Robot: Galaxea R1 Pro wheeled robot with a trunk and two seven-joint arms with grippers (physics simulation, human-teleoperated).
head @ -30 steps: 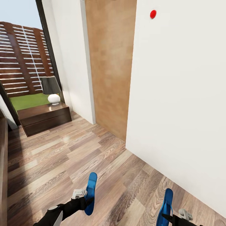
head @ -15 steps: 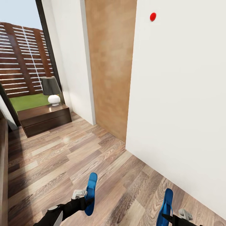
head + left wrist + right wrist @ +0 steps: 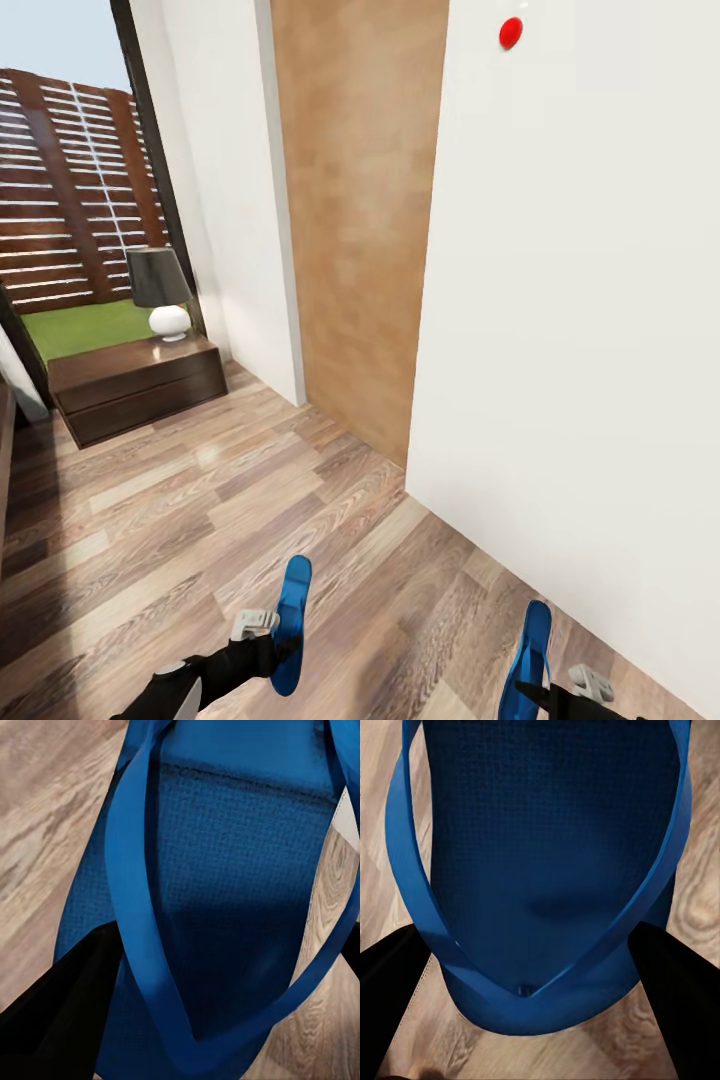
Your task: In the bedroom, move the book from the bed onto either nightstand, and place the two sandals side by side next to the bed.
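We stand in the bedroom, whose grey-brown wood-plank floor (image 3: 250, 500) carries a visible grain and a faint sheen, bounded on the right by a matte white wall (image 3: 590, 330) and a tall panel of light-brown wood (image 3: 360, 220). At far left a dark-framed window (image 3: 70, 210) opens onto grass and a slatted fence. Before it sits the nightstand (image 3: 135, 385), low, boxy and of glossy reddish dark-brown wood, bearing a lamp (image 3: 162, 290) with a dark conical shade and a rounded white base. We carry the two sandals off the floor: the left claw (image 3: 285, 645) pinches one bright blue sandal (image 3: 292, 620), and the right claw (image 3: 535, 690) pinches the other sandal (image 3: 530, 655). In the wrist views each is a flat sole of finely dimpled foam with thin smooth straps meeting in a V (left sandal (image 3: 225, 907); right sandal (image 3: 547, 870)), dark fingers (image 3: 675, 990) closed against its edges. As we judge it, the task is midway: both sandals are in hand but not yet set side by side next to the bed, and the book's transfer to a nightstand cannot be confirmed from these pictures.
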